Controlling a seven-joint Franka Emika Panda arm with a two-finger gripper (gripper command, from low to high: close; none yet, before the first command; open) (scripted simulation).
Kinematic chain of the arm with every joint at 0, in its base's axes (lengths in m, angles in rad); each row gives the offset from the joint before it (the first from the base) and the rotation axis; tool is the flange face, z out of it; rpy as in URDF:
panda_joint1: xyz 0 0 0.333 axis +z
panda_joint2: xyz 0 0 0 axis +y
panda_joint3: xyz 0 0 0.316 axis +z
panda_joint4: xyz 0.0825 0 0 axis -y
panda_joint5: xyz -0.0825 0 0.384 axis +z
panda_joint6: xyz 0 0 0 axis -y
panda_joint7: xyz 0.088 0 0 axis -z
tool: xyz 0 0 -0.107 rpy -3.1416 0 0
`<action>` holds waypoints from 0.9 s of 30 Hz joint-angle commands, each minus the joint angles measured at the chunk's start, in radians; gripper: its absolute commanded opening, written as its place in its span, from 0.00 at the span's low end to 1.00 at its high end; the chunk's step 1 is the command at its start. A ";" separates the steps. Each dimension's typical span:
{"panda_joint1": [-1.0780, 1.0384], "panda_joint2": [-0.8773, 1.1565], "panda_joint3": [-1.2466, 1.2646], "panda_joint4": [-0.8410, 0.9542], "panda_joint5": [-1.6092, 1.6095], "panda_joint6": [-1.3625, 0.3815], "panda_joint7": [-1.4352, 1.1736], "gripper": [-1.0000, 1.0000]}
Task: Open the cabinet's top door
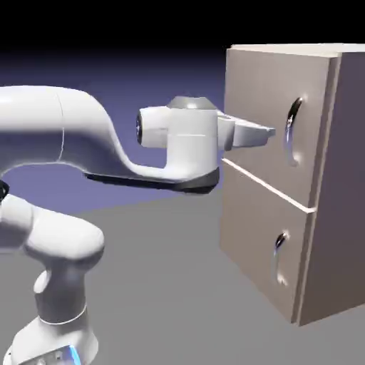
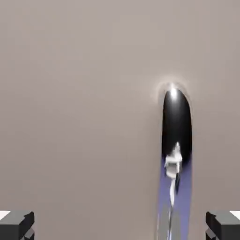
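The beige cabinet (image 1: 324, 235) stands at the right in the exterior view, its darker side facing right. Its top door (image 1: 264, 107) is the upper panel, flush and closed, with a curved silver handle (image 1: 292, 132). My gripper (image 1: 269, 132) points at the door, a short way left of the handle, not touching it. In the hand view the door (image 2: 79, 93) fills the picture and the shiny handle (image 2: 176, 131) rises right of the middle. Both grey fingertips (image 2: 16, 225) sit far apart at the bottom corners with nothing between them, so my gripper (image 2: 120, 227) is open.
A lower door (image 1: 256, 242) with a smaller silver handle (image 1: 279, 253) sits under the top door. The white arm (image 1: 71, 135) reaches in from the left above the grey floor (image 1: 164, 285).
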 commanded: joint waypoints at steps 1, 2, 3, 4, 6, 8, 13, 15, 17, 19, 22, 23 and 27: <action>0.013 -0.006 -0.015 0.006 -0.044 -0.002 0.033 0.50; 0.026 -0.012 -0.030 0.013 -0.087 -0.004 0.066 0.50; 0.039 -0.017 -0.045 0.019 -0.131 -0.006 0.099 0.50; 0.051 -0.023 -0.059 0.026 -0.174 -0.008 0.132 0.50; 0.077 -0.035 -0.089 0.039 -0.261 -0.011 0.198 0.50; 0.082 -0.037 -0.095 0.042 -0.278 -0.012 0.211 0.50; 0.261 0.039 -0.207 0.167 -0.309 -0.046 0.233 0.50; 0.261 0.039 -0.207 0.167 -0.309 -0.046 0.233 0.00; 0.189 0.045 -0.152 0.116 -0.273 -0.077 0.233 0.00; 0.116 0.049 -0.094 0.067 -0.236 -0.106 0.233 0.00; 0.008 0.051 -0.002 -0.003 -0.177 -0.145 0.233 0.00; -0.029 0.050 0.030 -0.025 -0.157 -0.156 0.233 0.00; -0.173 0.019 0.167 -0.129 -0.035 -0.217 0.194 0.00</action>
